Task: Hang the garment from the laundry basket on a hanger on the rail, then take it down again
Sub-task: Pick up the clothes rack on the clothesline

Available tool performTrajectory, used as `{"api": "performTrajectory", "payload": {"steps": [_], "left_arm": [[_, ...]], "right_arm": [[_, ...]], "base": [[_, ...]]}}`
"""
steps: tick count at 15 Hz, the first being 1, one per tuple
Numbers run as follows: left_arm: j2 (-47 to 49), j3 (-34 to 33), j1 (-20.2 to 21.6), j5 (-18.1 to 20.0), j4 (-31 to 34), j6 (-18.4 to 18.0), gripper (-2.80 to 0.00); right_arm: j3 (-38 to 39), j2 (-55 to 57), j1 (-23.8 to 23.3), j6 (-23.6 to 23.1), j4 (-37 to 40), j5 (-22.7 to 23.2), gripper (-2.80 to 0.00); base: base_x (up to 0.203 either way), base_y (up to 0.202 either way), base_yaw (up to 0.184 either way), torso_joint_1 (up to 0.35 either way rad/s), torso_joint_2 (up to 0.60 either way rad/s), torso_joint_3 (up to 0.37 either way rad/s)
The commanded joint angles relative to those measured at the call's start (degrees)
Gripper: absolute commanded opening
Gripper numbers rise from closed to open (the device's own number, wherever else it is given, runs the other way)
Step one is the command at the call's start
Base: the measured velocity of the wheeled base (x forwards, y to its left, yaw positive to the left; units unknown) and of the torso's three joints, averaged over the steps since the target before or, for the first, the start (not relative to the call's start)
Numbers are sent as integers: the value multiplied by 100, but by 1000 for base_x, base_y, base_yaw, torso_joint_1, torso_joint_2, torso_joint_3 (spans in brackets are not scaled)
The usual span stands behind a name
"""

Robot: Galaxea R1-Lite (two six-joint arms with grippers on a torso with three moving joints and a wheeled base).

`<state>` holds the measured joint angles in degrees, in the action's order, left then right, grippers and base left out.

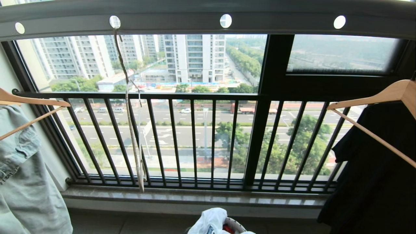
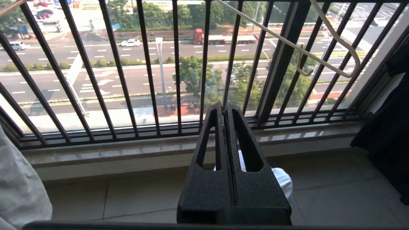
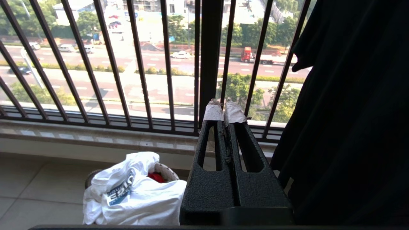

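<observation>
We start with the white T-shirt (image 3: 134, 191) heaped over the laundry basket (image 3: 164, 171) on the floor below the sill, at six o'clock in our head view, with something red peeking out beneath it. It lies on top, we judge, so that it can be lifted first. The cream wire hanger (image 1: 130, 107) dangles edge-on from a hole in the dark overhead rail (image 1: 208, 19), at about eleven o'clock, empty and ready to receive the shirt.

Neither arm shows in our head view. Our left gripper (image 2: 224, 107) has its fingers pressed together on nothing, aimed at the black railing (image 2: 147, 64) with the shirt's white cloth just under it. Our right gripper (image 3: 223, 107) is likewise closed and empty, tape on its tips, beside a dark hanging garment (image 3: 351, 111).

Only the right wrist view shows the shirt's blue logo; only the left wrist view shows the hanger's notch hooks broadside. The head view alone shows the rail and the wooden hangers (image 1: 383, 94) at either side.
</observation>
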<state>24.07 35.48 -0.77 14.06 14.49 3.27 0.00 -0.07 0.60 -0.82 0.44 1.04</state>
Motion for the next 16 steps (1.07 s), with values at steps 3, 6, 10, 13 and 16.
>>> {"api": "performTrajectory", "payload": {"steps": [3,6,10,13,16], "left_arm": [[1692,1545,-74,977,685,30,-280],[2337,2762,-352,1046,1332,179,-280],[3096,3582,-680,929,1868,340,-280],[3582,4013,-880,259,1910,774,0],[3819,4290,-1814,-696,1939,1052,0]], "right_arm": [[0,7,2,1,0,2,-280],[0,7,2,-6,0,2,-280],[0,7,2,-6,0,2,-280],[0,7,2,-4,0,2,-280],[0,7,2,-6,0,2,-280]], "base": [[0,0,0,0,0,0],[0,0,0,0,0,0],[0,0,0,0,0,0],[0,0,0,0,0,0],[0,0,0,0,0,0]]}}
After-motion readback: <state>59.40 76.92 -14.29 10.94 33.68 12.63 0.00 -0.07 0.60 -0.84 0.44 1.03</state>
